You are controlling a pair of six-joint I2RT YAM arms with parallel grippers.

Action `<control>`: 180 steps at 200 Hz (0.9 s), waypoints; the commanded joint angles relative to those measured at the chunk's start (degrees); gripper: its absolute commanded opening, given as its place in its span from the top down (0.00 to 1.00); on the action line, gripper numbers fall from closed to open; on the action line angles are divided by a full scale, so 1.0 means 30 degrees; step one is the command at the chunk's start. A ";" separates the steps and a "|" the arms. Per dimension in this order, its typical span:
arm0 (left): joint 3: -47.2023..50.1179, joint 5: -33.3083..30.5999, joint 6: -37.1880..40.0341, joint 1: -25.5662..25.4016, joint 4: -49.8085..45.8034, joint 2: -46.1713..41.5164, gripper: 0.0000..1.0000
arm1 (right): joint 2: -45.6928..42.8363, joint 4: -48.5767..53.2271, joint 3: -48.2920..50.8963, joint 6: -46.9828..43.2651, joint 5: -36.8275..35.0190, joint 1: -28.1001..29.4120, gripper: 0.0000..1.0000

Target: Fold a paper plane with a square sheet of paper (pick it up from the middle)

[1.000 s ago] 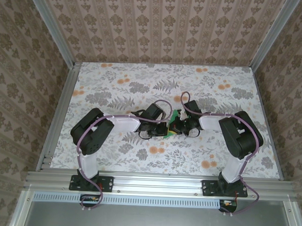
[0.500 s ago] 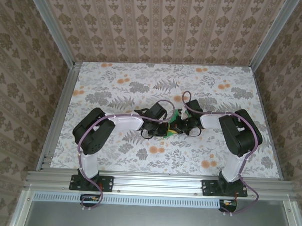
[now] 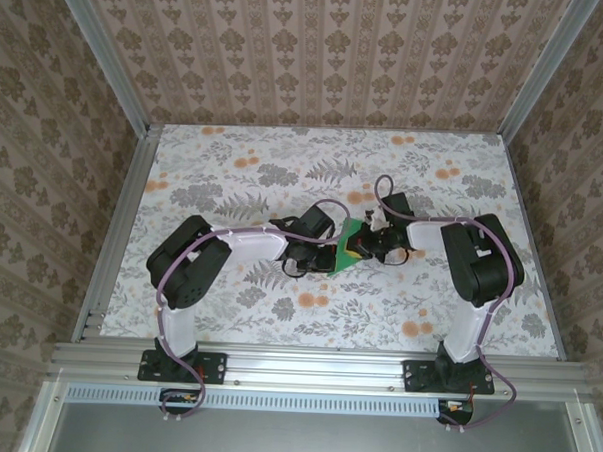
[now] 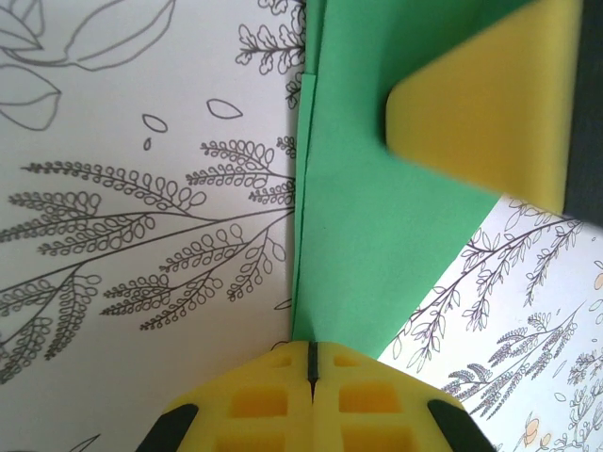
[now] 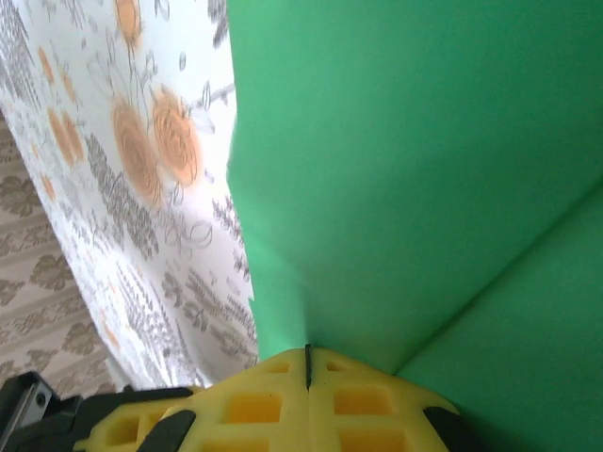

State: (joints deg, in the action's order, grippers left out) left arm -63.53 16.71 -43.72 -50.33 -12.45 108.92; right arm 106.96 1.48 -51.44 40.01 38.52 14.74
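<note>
A robotics lab test cell: aluminium frame (image 3: 101, 55) boxing patterned wall panels (image 3: 319, 57) around a floral tabletop (image 3: 284, 165).

A flat white tabletop (image 3: 233, 183), printed with grey leaves and orange flowers, is spread beneath the left gripper (image 3: 334, 257) and the right gripper (image 3: 360, 251). Ahead of them and out to either side, it is enclosed by upright beige wall panels (image 3: 319, 57) patterned with brown damask stripes. Silver aluminium rails (image 3: 306, 361) are fitted along its edges. The whole is evenly, softly lit.
</note>
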 commanded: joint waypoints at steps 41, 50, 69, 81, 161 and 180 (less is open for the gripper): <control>0.0697 0.0055 0.0531 -0.0248 -0.4122 0.1250 0.96 | 0.0931 -0.0239 -0.1572 -0.0680 -0.3141 -0.1241 0.96; 0.0698 0.0045 0.0513 -0.0261 -0.4129 0.1249 0.97 | 0.1027 -0.0257 -0.1682 -0.0680 -0.3172 -0.1346 0.96; 0.0755 0.0085 0.0514 -0.0294 -0.4142 0.1219 0.97 | 0.1261 -0.0320 -0.1946 -0.0695 -0.3176 -0.1573 0.96; 0.0715 0.0084 0.0539 -0.0302 -0.4138 0.1207 0.97 | 0.1348 -0.0433 -0.2034 -0.0680 -0.3230 -0.1737 0.96; 0.0290 -0.0032 0.0933 -0.0284 -0.4438 0.1026 0.96 | 0.1062 -0.0602 -0.2872 -0.0799 -0.2537 -0.3405 0.95; -0.0135 -0.0086 0.1163 -0.0292 -0.4466 0.0563 0.94 | 0.0156 -0.0551 -0.2836 -0.0848 -0.2063 -0.3398 0.90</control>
State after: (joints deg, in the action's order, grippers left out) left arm -64.58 16.93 -42.52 -50.46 -15.14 109.03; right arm 109.95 0.05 -58.70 38.70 31.68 4.34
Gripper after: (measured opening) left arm 0.050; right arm 0.073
